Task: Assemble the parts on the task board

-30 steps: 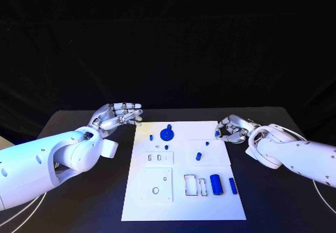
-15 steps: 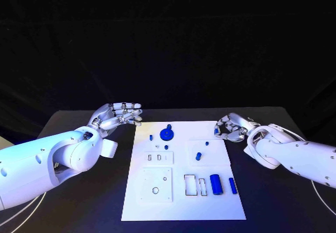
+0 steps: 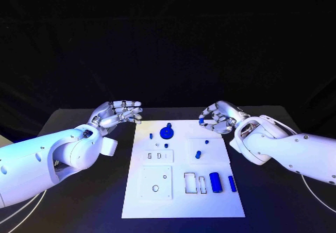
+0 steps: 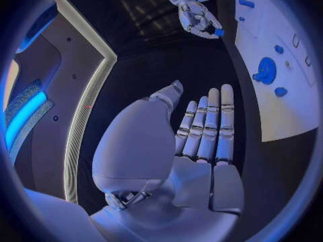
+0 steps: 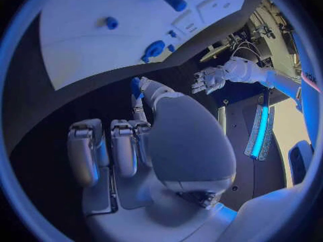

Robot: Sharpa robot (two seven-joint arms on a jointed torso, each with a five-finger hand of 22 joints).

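**Right hand lifts a small blue piece toward the board's far edge**

Since a second ago the right hand (image 3: 218, 117) has risen and swung left, from the task board's (image 3: 140, 204) right edge to just above its upper right corner. It pinches a small blue part (image 3: 201, 120) at its fingertips, its other fingers curled in. The left hand (image 3: 119, 114) holds nothing, its fingers apart and pointing right, just off the board's upper left corner, where it was before.

The round blue part (image 3: 166, 133) stands at upper centre of the frame, down and left of the pinched piece; the right hand looks about as near to it as the left. I cannot tell the held piece's long axis.

On the board I count seven blue pieces: the round one, two small ones beside it, one small peg and one short oblong piece at centre right, and two upright cylinders at lower right, long axes running up the frame. Beside them lie two dark-outlined slots.
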